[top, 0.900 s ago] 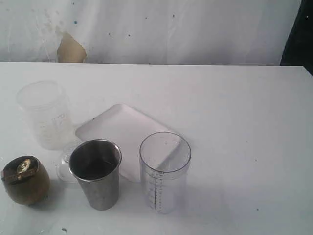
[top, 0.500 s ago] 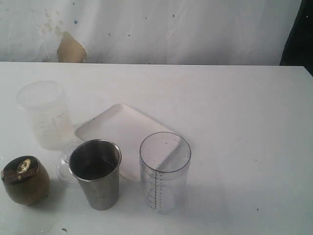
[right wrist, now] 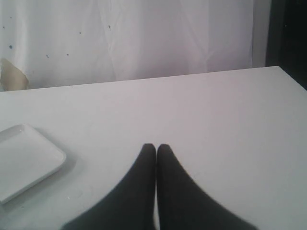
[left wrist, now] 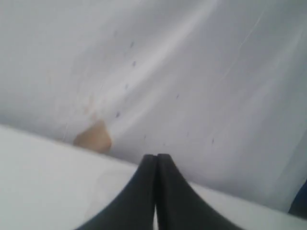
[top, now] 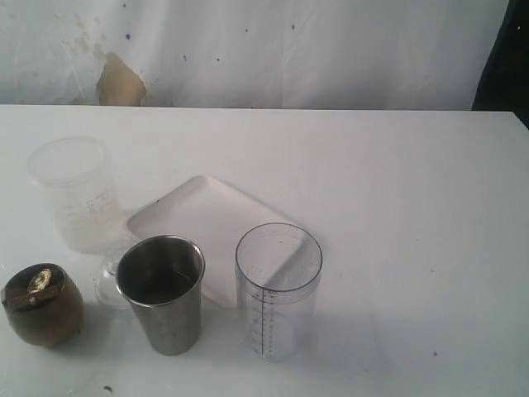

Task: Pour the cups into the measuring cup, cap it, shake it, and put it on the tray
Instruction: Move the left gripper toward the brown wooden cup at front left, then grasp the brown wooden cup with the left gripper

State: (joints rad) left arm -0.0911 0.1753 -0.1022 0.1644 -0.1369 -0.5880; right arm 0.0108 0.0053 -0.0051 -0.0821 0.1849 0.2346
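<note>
Clock bearings are read on the exterior view, twelve pointing away from the camera.

Near row, three vessels, all upright on the white table [top: 413, 207]:
- One brass cup [top: 41, 304], squat, round-bellied, dull brownish, with a gold-coloured piece across its dark top. It stands at nine o'clock of the tumbler and apart from it.
- One steel tumbler [top: 162, 294], tapered with a polished wall and a dark interior. It stands at seven o'clock of the tray.
- One measuring cup [top: 278, 289], a clear straight-sided plastic cylinder with a black graduated scale down its near side. It stands at five o'clock of the tray and overlaps the tray's near edge in view; contact cannot be told.

Middle ground:
- One clear round disc [top: 110, 281] lies flat at ten o'clock of the tumbler.
- One tray [top: 207, 217], flat, white and rectangular, with rounded corners and a low rim, set askew.
- One frosted jar [top: 76, 194], milky translucent plastic with faint markings, at nine o'clock of the tray.

Far: a white sheet [top: 331, 50], creased and speckled, carrying one tan patch [top: 120, 81] at eleven o'clock.

Grippers, two, black, with tapered fingers. Neither appears in the exterior view.
- Left gripper [left wrist: 155, 158]: tips pressed together, facing the sheet.
- Right gripper [right wrist: 156, 147]: tips pressed together above bare table, a tray corner nearby.
</note>
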